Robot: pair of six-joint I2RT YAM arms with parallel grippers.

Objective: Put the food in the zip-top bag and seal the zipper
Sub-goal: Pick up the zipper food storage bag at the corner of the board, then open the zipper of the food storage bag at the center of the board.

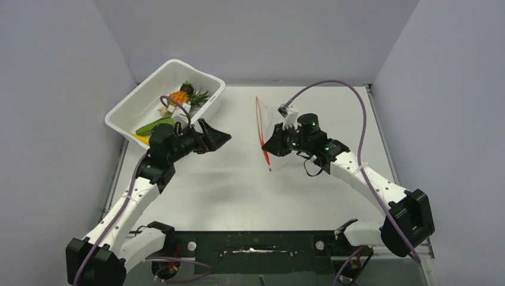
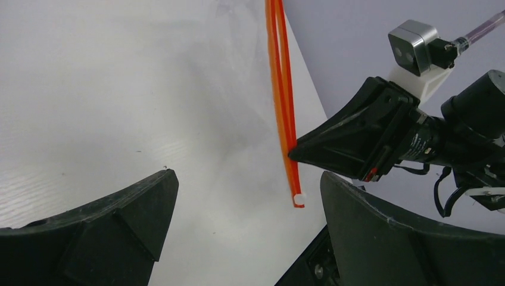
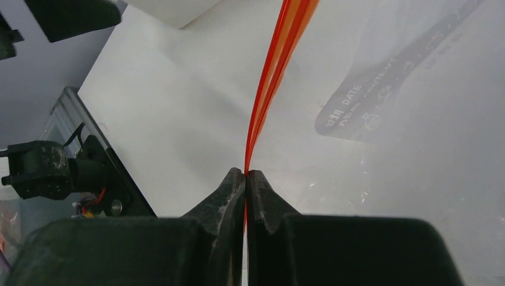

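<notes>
A white table (image 1: pixel 208 190) fills the scene, closed in by plain grey walls (image 1: pixel 268 36) at the back and on both sides; two white robot arms reach onto it from the near edge. At the far left corner a white rectangular tub (image 1: pixel 143 89) sits at an angle and holds the food: an orange pineapple (image 1: pixel 178 96) with a green crown, a green leafy piece (image 1: pixel 153 125) and, at the tub's near end, a yellow banana (image 1: pixel 142 139). The left gripper (image 1: pixel 217 140) hangs just beside the tub's near corner, pointing right toward the middle of the table; its black fingers (image 2: pixel 119 220) are spread wide with nothing between them. The zip-top bag (image 1: pixel 271 116) is near the middle of the table, right of centre, well apart from the tub; its clear body is faint from above, while the right wrist view shows white printed lettering on the plastic. The zipper (image 1: pixel 260 128) runs as a thin red line from far to near along the bag's left edge, and shows in the left wrist view as two red tracks side by side. The right gripper (image 1: pixel 268 146) has its jaws pressed together, pinching the zipper near its near end.
</notes>
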